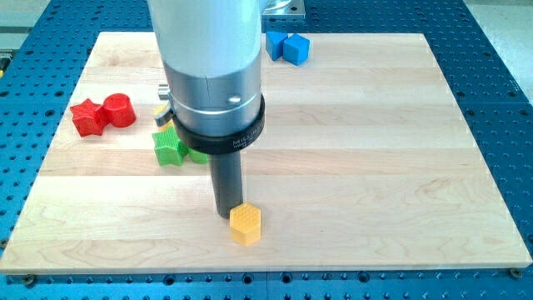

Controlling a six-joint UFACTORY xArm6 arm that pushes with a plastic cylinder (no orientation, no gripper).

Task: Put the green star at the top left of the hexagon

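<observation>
The tip (230,217) was parked touching the yellow hexagon (245,224) at its 11 o'clock, green star (168,147) left further out at 10, no gripper fitted.

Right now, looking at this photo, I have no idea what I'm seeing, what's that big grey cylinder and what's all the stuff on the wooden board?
The grey cylinder is a robot arm ending in a dark rod. It holds nothing; it only pushes blocks. My tip rests just at the view's upper left of the yellow hexagon. The single camera looks down at a wooden board. The green star lies left of the rod, beside another green block mostly hidden by the arm. Red blocks sit farther left, blue blocks at the top, and a yellow block peeks out behind the arm.
</observation>
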